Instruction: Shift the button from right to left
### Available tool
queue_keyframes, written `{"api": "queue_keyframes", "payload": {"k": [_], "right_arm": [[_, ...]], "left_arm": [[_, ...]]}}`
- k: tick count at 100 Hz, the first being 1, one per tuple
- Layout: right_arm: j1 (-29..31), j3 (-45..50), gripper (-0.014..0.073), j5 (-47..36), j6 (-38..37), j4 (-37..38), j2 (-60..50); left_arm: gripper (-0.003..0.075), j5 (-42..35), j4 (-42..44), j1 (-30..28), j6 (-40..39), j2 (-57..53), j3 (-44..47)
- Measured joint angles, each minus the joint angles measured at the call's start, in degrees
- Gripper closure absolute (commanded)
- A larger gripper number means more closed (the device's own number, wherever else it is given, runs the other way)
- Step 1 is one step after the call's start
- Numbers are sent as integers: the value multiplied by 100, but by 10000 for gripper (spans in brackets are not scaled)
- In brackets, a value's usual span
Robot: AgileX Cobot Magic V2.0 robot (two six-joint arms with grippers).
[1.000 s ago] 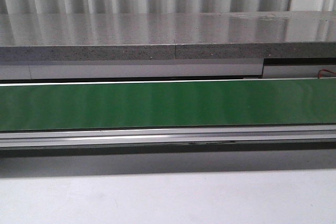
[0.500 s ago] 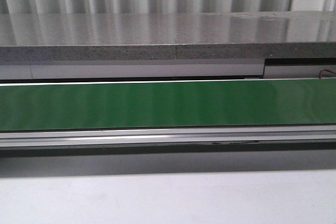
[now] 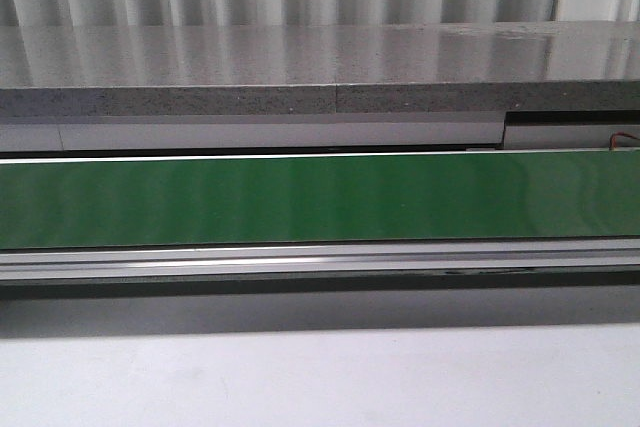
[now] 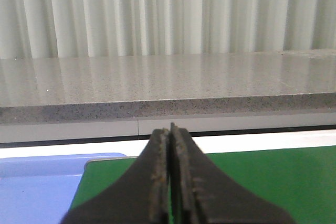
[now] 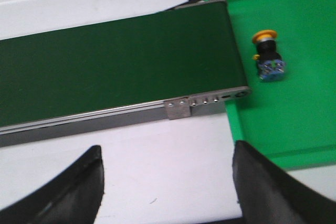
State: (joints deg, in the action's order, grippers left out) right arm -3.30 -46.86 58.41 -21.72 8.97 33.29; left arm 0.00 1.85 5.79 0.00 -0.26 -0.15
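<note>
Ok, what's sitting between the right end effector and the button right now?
Right wrist view: only bare white tabletop and the green tray rim and floor lie between the open right end effector and the button. The conveyor's end sits just beside that path.

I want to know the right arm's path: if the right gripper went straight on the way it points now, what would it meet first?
Probably the near side or top of the conveyor's end, just beyond the bare white table; the button lies off to one side.
</note>
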Motion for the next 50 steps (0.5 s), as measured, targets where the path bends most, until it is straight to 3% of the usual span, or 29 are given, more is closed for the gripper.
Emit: {"api": "queue_keyframes", "payload": {"k": [30,50], "right_arm": [[38,-551,66,30,-276,631,1540],[711,-972,66,-444,-76,566,2576]], "left_arm": [[740,0,0,0,0,0,0],[740,0,0,0,0,0,0]]}}
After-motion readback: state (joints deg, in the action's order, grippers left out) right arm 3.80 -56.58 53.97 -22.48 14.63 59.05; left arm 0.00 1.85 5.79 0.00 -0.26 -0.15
